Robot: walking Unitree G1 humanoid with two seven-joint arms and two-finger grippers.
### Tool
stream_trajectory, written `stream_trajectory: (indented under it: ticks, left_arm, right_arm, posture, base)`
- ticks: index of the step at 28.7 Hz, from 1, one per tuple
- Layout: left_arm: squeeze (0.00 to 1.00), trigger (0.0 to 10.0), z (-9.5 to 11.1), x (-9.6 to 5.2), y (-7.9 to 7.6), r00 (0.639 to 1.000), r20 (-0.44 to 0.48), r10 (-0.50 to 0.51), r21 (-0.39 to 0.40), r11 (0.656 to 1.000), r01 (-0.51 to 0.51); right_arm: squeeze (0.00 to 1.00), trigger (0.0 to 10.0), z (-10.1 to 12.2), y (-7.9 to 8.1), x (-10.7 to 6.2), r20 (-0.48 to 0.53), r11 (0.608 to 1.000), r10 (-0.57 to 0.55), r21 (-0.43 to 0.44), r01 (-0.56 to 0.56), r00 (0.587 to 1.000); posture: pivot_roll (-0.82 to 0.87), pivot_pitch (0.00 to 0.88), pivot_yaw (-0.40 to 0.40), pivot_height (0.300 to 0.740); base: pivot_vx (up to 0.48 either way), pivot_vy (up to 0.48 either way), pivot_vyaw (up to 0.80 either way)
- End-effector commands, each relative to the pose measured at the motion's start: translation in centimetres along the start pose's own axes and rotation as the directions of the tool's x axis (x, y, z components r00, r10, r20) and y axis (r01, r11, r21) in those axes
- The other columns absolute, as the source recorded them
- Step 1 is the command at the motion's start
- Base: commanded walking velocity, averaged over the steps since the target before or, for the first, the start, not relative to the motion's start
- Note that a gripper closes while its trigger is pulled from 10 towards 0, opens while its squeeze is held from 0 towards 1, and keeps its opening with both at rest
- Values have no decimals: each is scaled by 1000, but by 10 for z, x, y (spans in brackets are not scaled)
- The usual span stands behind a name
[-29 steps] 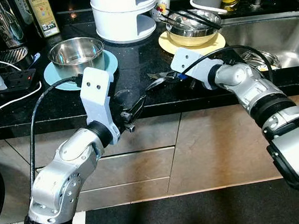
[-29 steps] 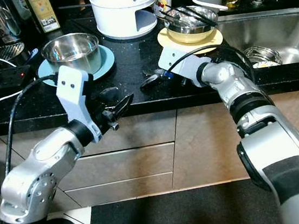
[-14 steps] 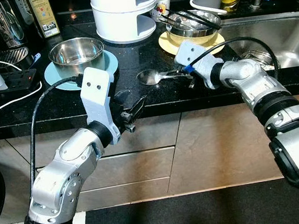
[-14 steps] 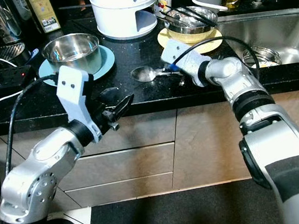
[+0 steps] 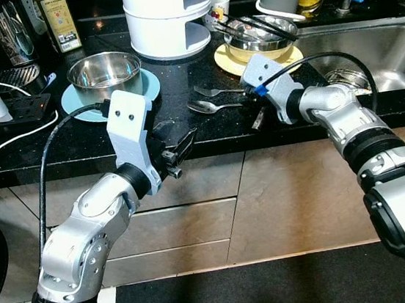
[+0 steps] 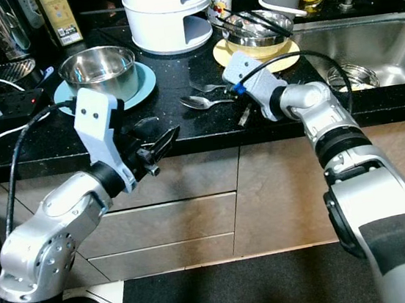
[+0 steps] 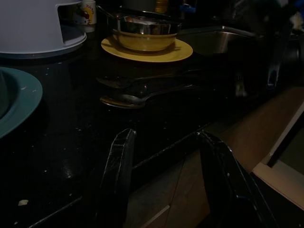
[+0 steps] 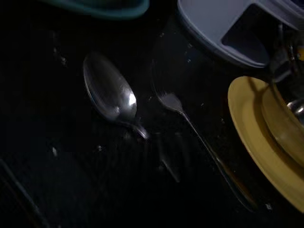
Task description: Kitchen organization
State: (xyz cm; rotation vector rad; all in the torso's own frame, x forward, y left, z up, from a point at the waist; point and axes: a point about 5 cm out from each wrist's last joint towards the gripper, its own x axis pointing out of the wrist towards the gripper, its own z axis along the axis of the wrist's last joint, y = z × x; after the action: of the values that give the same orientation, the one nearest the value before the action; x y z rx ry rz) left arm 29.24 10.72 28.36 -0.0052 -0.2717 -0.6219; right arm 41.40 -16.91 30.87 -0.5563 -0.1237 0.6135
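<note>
a black counter (image 5: 76, 148) was seen across the scene, with a steel sink (image 5: 389, 47) at its far right. a white container (image 5: 165, 15) stood at the far middle. a steel bowl (image 5: 104, 69) was set on a teal plate (image 5: 146, 84) to the left, another bowl (image 5: 259, 37) on a yellow plate (image 5: 232, 63) to the right. the left gripper (image 5: 180, 148) was held at the near edge, fingers apart and empty. whether the right gripper (image 5: 258, 119) was open could not be told. a spoon (image 5: 208, 106) and a fork (image 5: 213, 90) lay side by side between the plates.

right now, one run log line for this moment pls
phase: cutlery on counter | spoon beside fork, both lying flat | right gripper near handles, grip unclear | left gripper open at counter edge
</note>
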Motion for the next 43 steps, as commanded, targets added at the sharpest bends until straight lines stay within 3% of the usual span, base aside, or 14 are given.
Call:
stream_trajectory:
  ticks: [1, 11, 12, 18, 22, 25, 30, 31, 33, 34, 35, 36, 38, 43]
  left_arm:
    - [0, 10000, -3, -3, 1, 1000, -21, -15, -4, 1000, 15]
    - [0, 10000, -13, -12, 9, 991, -131, 16, 47, 999, -10]
    - [0, 10000, -15, -13, 11, 990, -137, 45, 50, 998, -38]
    - [0, 10000, -20, -11, 14, 985, -153, 81, 44, 996, -75]
    - [0, 10000, -25, -11, 17, 977, -188, 96, 63, 994, -86]
    - [0, 10000, -27, -14, 15, 978, -192, 83, 46, 996, -75]
    - [0, 10000, -35, -30, -1, 965, -224, -135, -68, 990, 123]
    - [0, 10000, -35, -30, -1, 965, -224, -135, -68, 990, 123]
    - [0, 10000, -52, -46, -6, 896, -368, -247, -60, 968, 242]
    - [0, 10000, -52, -46, -6, 896, -368, -247, -60, 968, 242]
    - [0, 10000, -64, -56, -5, 849, -463, -256, -44, 963, 267]
    - [0, 10000, -64, -56, -5, 849, -463, -256, -44, 963, 267]
    - [0, 10000, -87, -68, 1, 794, -580, -181, 2, 975, 224]
    - [0, 10000, -117, -71, 2, 777, -629, -31, 23, 998, 59]
  right_arm:
    - [1000, 10000, -1, 5, 3, 31, 995, 19, 101, -22, 999]
    - [1000, 10000, -2, 20, 13, 91, 978, 64, 192, -81, 994]
    - [0, 10000, -1, 20, 13, 121, 972, 33, 226, -60, 992]
    - [0, 10000, -4, 14, 9, 205, 940, -99, 340, 25, 974]
    - [0, 10000, -14, 8, -4, 294, 848, -190, 530, 6, 937]
    - [0, 10000, -20, 12, -11, 338, 802, -177, 594, -64, 924]
    - [0, 10000, -31, 52, -47, 481, 698, -4, 629, -342, 877]
    - [0, 10000, -31, 52, -47, 481, 698, -4, 629, -342, 877]
    - [0, 10000, -42, 77, -68, 465, 670, 91, 626, -399, 881]
    - [0, 10000, -42, 77, -68, 465, 670, 91, 626, -399, 881]
    - [0, 10000, -52, 90, -80, 436, 653, 138, 636, -412, 889]
    - [0, 10000, -52, 90, -80, 436, 653, 138, 636, -412, 889]
    - [0, 10000, -68, 110, -100, 366, 630, 168, 674, -386, 915]
    - [0, 10000, -93, 129, -116, 179, 632, 94, 749, -197, 979]
  posture:
    - [-78, 198, -30, 740]
    - [-58, 208, -39, 740]
    - [-57, 209, -32, 740]
    - [-65, 203, -16, 740]
    - [-64, 192, -17, 740]
    - [-64, 192, -17, 740]
    - [-69, 171, -9, 740]
    - [-69, 171, -9, 740]
    - [-69, 167, -8, 740]
    - [-69, 167, -8, 740]
    - [-73, 153, -7, 740]
    - [-73, 153, -7, 740]
    - [-79, 141, -5, 740]
    - [-76, 133, 4, 740]
  base:
    - [0, 0, 0]
    - [0, 0, 0]
    - [0, 0, 0]
    - [0, 0, 0]
    - [0, 0, 0]
    - [0, 0, 0]
    - [0, 0, 0]
    - [0, 0, 0]
    - [0, 0, 0]
    - [0, 0, 0]
    - [0, 0, 0]
    - [0, 0, 0]
    - [0, 0, 0]
    - [0, 0, 0]
